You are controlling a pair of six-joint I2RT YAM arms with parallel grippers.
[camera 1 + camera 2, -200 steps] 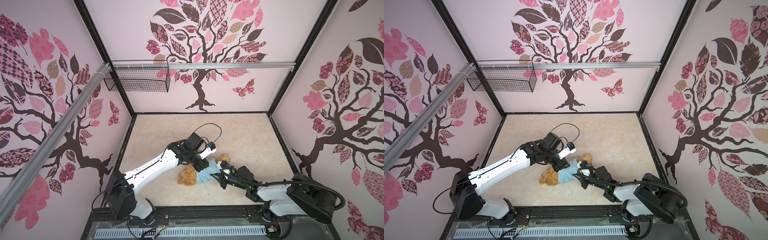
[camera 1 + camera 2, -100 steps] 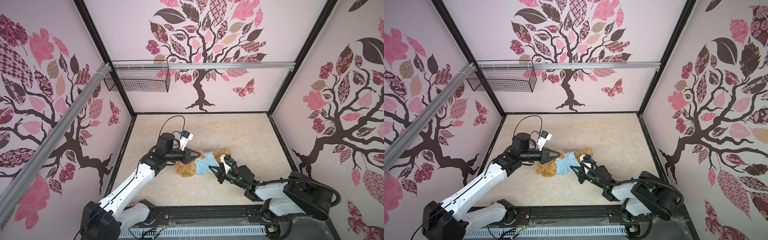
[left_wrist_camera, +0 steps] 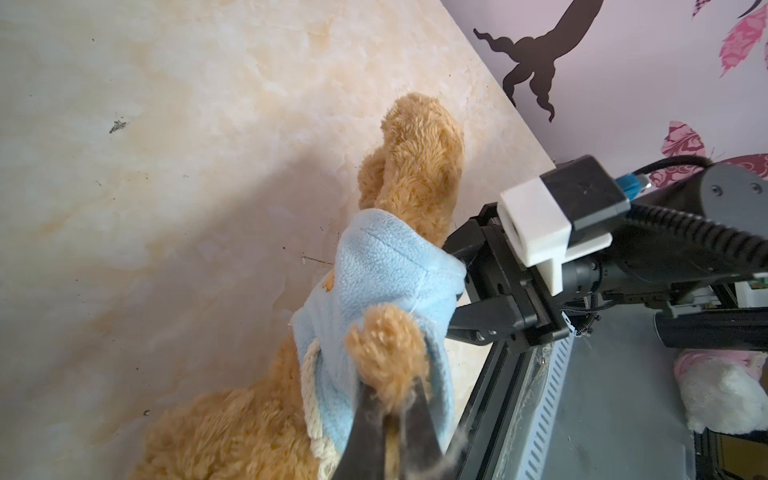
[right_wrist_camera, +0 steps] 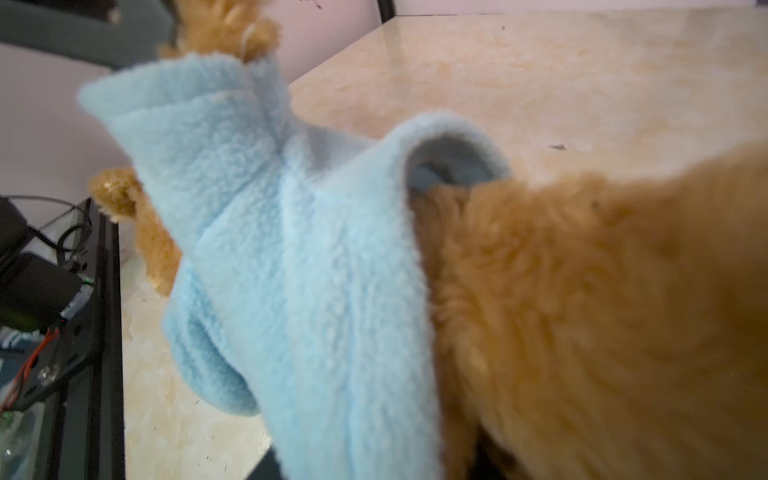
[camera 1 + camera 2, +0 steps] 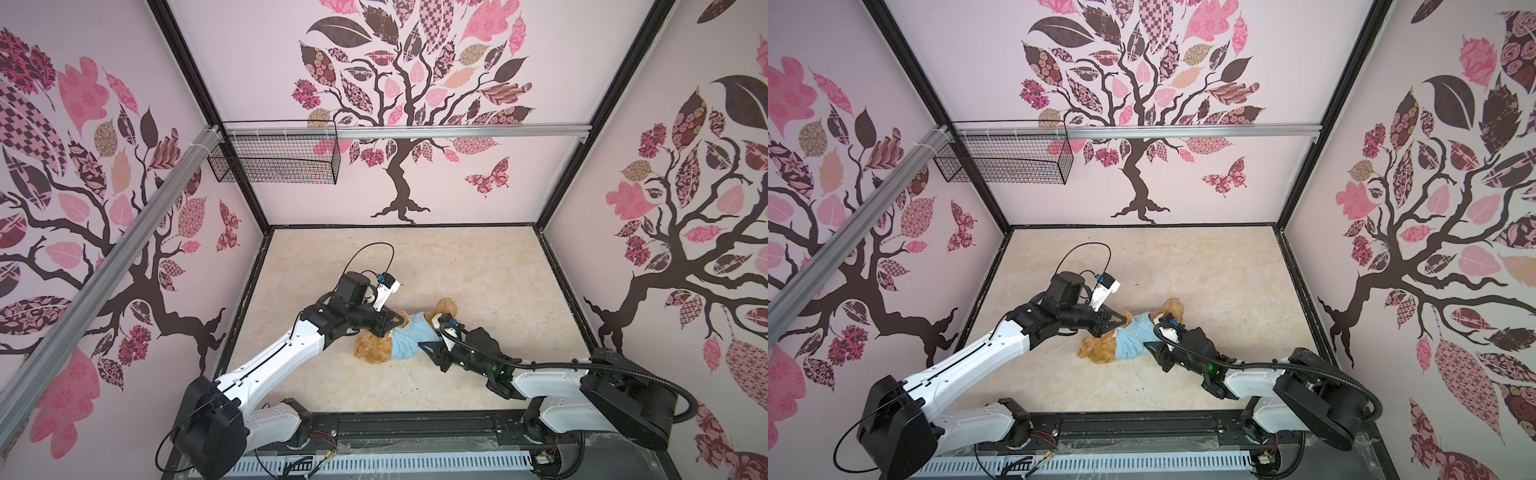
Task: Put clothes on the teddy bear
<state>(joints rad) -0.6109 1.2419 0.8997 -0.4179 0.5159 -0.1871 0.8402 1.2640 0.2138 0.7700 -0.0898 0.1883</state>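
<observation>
Teddy bear [image 5: 372, 351]: long axis near-left to far-right; golden-brown fur, blue shirt [image 5: 409, 338]. Left gripper [image 3: 390, 401] pinches paw [image 3: 384, 345]; right gripper [image 3: 455, 284] unclear.

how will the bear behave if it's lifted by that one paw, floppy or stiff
Probably floppy: the bear is soft plush and lies bent. Likely light, since the left gripper pinches only a paw. The loose shirt may bunch or slide.
</observation>
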